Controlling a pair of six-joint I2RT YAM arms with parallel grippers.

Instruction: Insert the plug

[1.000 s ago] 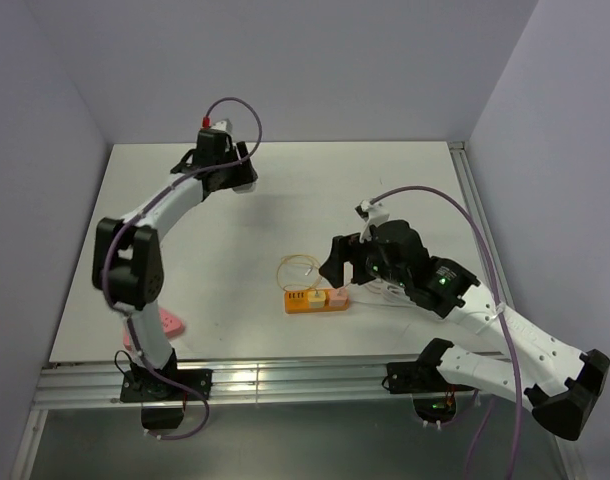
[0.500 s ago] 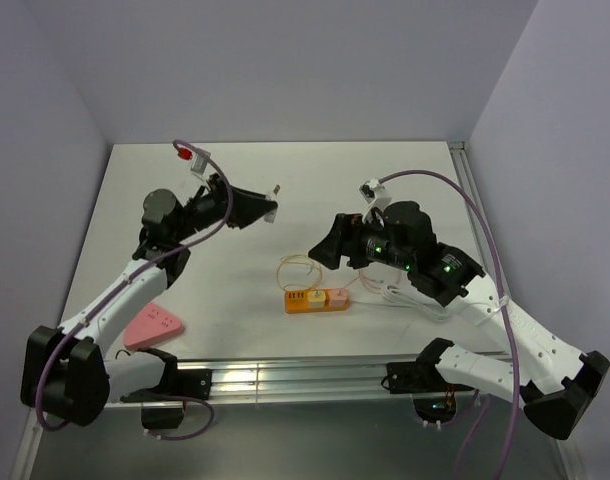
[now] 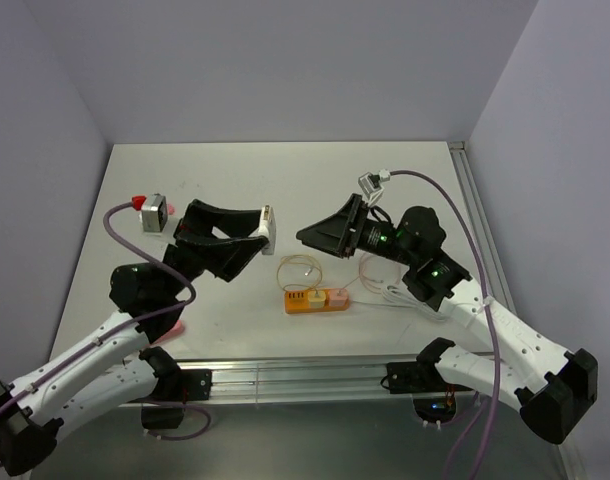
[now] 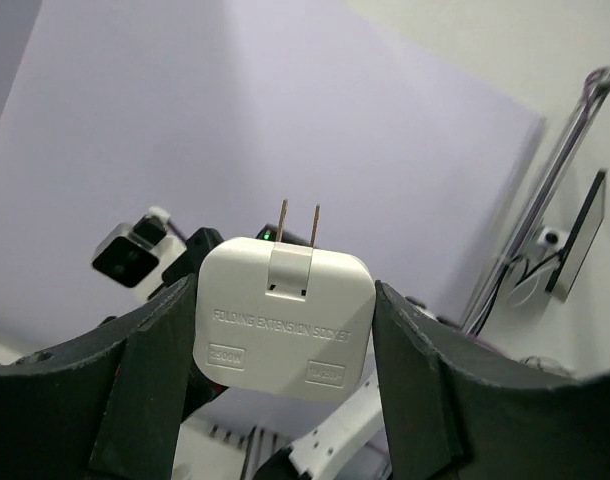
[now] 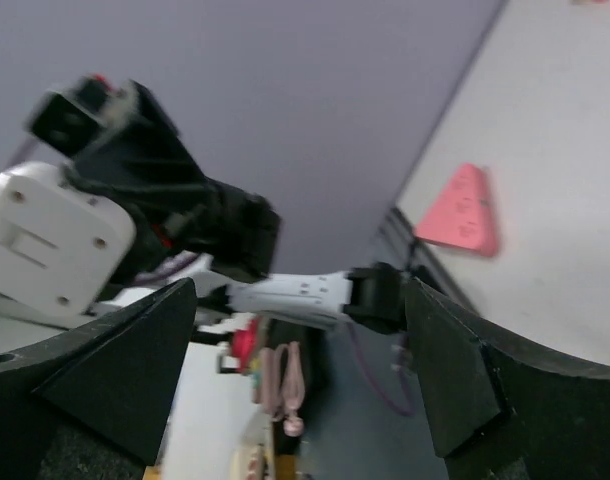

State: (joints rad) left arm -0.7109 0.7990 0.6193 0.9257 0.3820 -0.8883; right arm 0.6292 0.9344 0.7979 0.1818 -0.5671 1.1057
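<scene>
From above: grasping the plug [image 3: 267, 228] with the left end effector [image 3: 255, 234], off the tabletop [image 3: 285, 170], a little left of centre. Facing it from the right with the right end effector [image 3: 307, 236], near but apart. Nearer the arm bases, below the gap between the two and flat on the tabletop: an orange socket strip [image 3: 307, 301] carrying a yellow and a pink block, a thin wire loop [image 3: 297, 270] just behind it, and a white cable [image 3: 385, 293] lying just beside its right end. Keeps the plug above the strip and apart from it. Cannot tell from this height how the plug is turned or how wide the right fingers stand.

From the left wrist alone: can read "FOLDING EXTENSION SOCKET" on the white plug [image 4: 285, 315]. Shows two flat prongs [image 4: 298, 222] folded out and pointing up in the picture, and dark fingers [image 4: 150, 370] pressed against both of the plug's sides, so clenched on it. Takes in wall and the other arm behind, not the strip.

From the right wrist alone: fingers [image 5: 115, 370] spread wide with nothing between them, so released. Looks across at the left arm [image 5: 305, 290], with the plug [image 5: 55, 240] blurred at far left. Also shows in full a pink triangle [image 5: 458, 210] lying on the tabletop, which the overhead view mostly hides behind the left arm.
</scene>
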